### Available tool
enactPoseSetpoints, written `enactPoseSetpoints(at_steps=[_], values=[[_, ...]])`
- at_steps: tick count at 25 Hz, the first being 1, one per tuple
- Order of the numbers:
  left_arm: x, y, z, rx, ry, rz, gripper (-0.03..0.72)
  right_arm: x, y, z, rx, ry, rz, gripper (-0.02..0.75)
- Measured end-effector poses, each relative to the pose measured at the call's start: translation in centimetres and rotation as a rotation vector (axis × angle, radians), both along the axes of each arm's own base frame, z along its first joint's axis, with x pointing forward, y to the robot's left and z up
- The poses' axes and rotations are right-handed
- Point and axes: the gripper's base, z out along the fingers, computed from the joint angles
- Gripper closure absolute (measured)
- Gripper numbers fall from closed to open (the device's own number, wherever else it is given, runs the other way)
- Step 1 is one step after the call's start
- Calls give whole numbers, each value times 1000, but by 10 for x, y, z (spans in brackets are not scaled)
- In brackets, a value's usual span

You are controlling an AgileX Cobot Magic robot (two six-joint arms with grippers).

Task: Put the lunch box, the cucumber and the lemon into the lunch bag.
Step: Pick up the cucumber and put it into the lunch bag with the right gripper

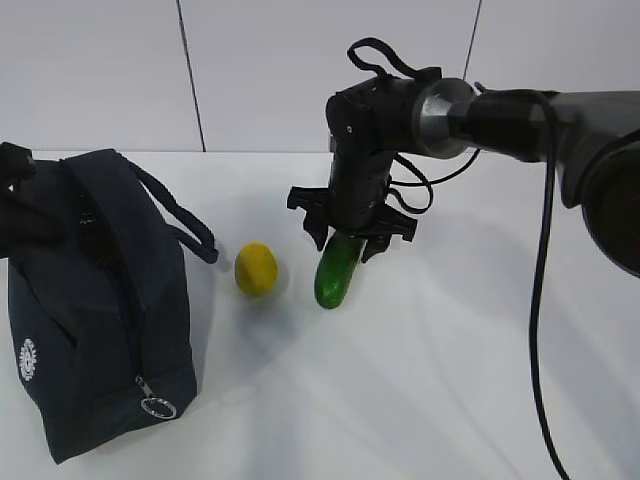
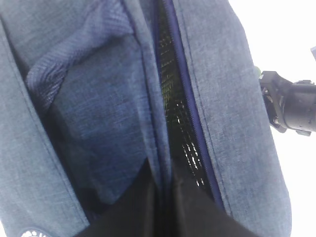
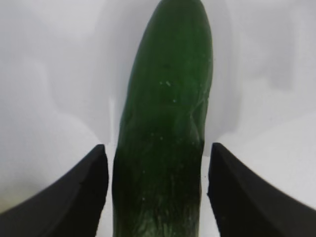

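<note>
The dark green cucumber lies on the white table, also in the right wrist view. My right gripper is down over its far end, open, with one finger on each side and a small gap on both sides. The yellow lemon sits just left of the cucumber. The navy lunch bag stands at the left. My left gripper is shut on the fabric edge beside the bag's open zipper slit. The lunch box is not in view.
The bag's handle loop hangs toward the lemon, and its metal zipper pull hangs at the front corner. A pale wall stands behind the table. The right arm shows past the bag in the left wrist view.
</note>
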Motion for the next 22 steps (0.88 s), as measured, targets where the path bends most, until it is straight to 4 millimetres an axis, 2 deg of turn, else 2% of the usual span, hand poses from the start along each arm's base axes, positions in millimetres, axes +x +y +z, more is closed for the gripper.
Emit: enactPoseSetpoints(at_steps=[6,15,19,22], values=[[0,0,0,0,0,0,684,0,0,0,-2,0,7,332],[0,0,0,2,-2,0,684,-1,0,2,-22,9,50,358],[0,0,0,2,-2,0,684,4,1,22,-39,0,110,358],[0,0,0,2,-2,0,684,7,3,46,-56,-21,186,360]])
